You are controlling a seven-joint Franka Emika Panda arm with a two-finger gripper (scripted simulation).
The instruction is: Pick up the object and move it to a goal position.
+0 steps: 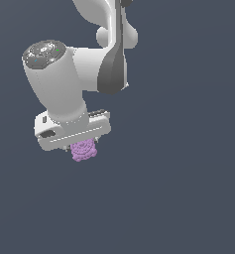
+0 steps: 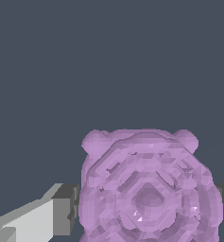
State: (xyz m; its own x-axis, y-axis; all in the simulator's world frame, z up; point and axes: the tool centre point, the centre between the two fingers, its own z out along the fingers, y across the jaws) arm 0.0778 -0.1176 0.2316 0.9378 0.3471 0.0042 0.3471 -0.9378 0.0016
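Lump [image 1: 84, 150] sat between the 2 fingers [image 2: 42, 220] of the gripper [image 1: 79, 145], which we judged pinched it from both sides. We had to carry it slowly, keeping the squeeze firm, toward a goal we could not see.

Arm [image 1: 64, 84] bent, jaws downward.

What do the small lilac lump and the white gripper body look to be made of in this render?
The small lilac-purple knobbly lump: matte, perhaps rubber or soft plastic, judging by its ridged, faceted surface with only tiny highlights. It is a render, so uncertain. The white gripper: smooth, satin hard plastic or painted metal, with soft even shading; its fingers look grey and flat-sided.
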